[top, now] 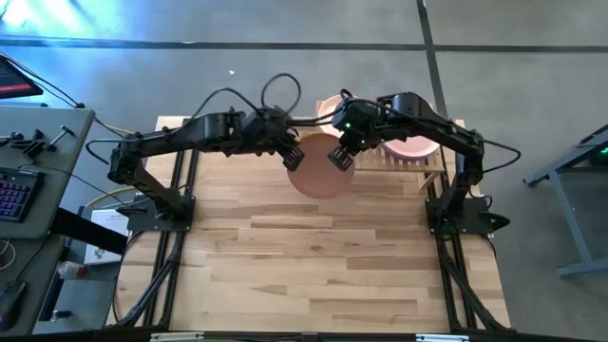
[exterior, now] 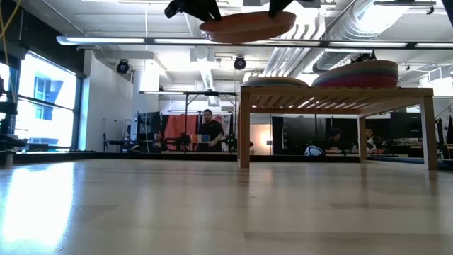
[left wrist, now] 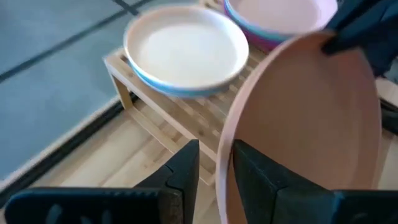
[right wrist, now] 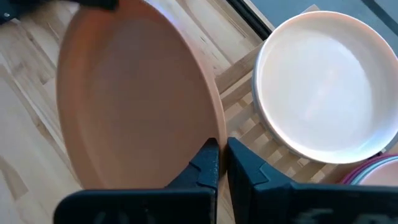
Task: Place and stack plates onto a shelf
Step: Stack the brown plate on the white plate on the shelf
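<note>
A terracotta plate (top: pixel 318 173) hangs in the air between my two grippers, left of the shelf (exterior: pixel 336 95) and higher than its slatted top. My right gripper (right wrist: pixel 222 146) is shut on the plate's rim. My left gripper (left wrist: pixel 216 149) is open at the opposite rim, one finger on each side of it. Two stacks of plates rest on the shelf. One is topped by a cream plate (left wrist: pixel 186 50). The other is topped by a pale pink plate (top: pixel 410 147). My left gripper has the plate's rim (left wrist: pixel 225 163) between its open fingers, with a gap showing on one side. I cannot tell whether the other finger touches the rim. My right gripper pinches the plate's rim (right wrist: pixel 212 132) between its two fingers, on the side toward the shelf. The fingers slant down onto it from the table's right. The plate is lifted clear and nearly level.
The wooden tabletop (top: pixel 323 266) stretches from the plate to the near edge. The shelf stands at the far right corner. A desk with a keyboard (top: pixel 14 195) is left of the table. People (exterior: pixel 210 131) are in the room beyond.
</note>
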Tool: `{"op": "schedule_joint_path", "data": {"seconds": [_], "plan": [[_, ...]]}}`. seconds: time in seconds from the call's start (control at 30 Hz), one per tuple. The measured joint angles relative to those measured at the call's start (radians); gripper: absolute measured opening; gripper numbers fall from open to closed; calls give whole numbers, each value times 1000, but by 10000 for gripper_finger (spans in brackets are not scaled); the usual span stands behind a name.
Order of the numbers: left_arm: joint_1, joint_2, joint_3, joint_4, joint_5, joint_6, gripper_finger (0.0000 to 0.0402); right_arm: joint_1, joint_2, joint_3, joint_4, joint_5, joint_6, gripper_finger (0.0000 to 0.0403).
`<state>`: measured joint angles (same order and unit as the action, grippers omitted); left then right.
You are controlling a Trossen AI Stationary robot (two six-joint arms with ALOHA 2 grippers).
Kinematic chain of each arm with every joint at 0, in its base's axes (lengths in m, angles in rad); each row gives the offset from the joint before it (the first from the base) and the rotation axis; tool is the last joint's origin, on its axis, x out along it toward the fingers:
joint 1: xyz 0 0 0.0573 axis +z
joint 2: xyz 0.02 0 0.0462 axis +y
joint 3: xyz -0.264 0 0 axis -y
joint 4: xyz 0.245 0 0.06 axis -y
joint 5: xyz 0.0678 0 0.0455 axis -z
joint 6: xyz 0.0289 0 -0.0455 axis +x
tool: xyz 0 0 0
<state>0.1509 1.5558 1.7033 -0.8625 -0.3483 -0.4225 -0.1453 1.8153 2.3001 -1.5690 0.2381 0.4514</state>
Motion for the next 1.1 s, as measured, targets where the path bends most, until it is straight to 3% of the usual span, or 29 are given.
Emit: {"op": "schedule_joint_path", "data": {"seconds": [0.27, 0.57, 0.87, 1.1], "plan": [[45, -65, 1, 1, -2, 6, 86, -54, 0, 0, -2, -12, -65, 0], [46, -112, 1, -9, -3, 8, 86, -246, -1, 0, -2, -128, -220, 0], [44, -107, 1, -64, -2, 34, 86, -487, -1, 0, 13, -294, -359, 0], [44, -107, 0, -75, -2, 34, 86, -690, 25, 0, 71, -501, -409, 0]]}}
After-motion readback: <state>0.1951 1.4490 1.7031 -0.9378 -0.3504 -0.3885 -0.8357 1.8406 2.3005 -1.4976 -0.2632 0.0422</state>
